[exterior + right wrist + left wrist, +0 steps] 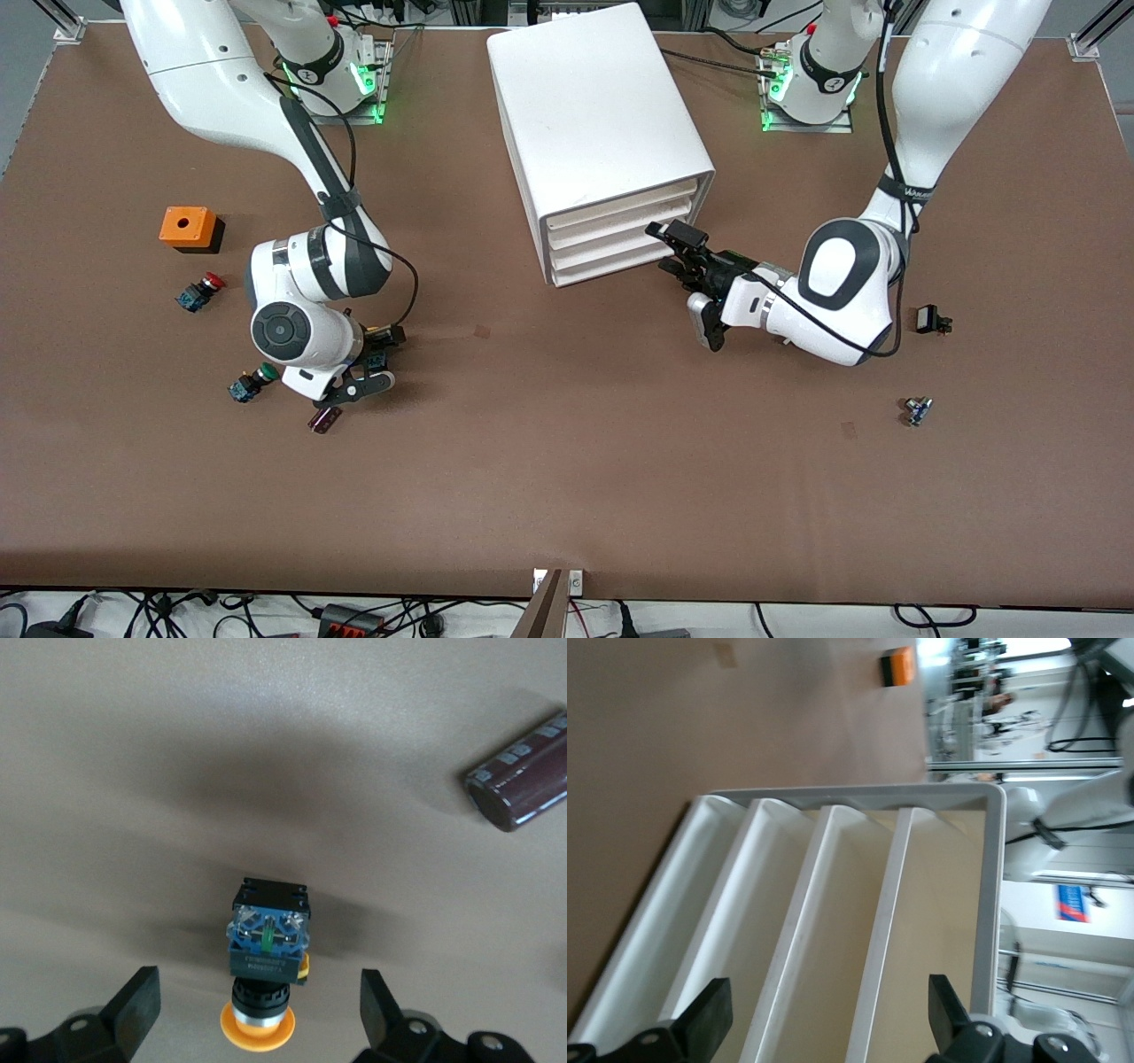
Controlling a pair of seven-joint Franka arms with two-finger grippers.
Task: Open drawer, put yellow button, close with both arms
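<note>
Front view: cabinet [595,133] mid-table, drawers [611,232] all shut, left gripper [673,246] spread wide at their fronts. Right gripper [359,377] wide over yellow button [265,979], lying on table. Risk: fingers slip off drawer lip; button's round cap rolls w/ off-center pinch.

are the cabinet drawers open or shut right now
Shut. All four drawers sit flush in the cabinet front; the left gripper, fingers spread, faces them without gripping.
</note>
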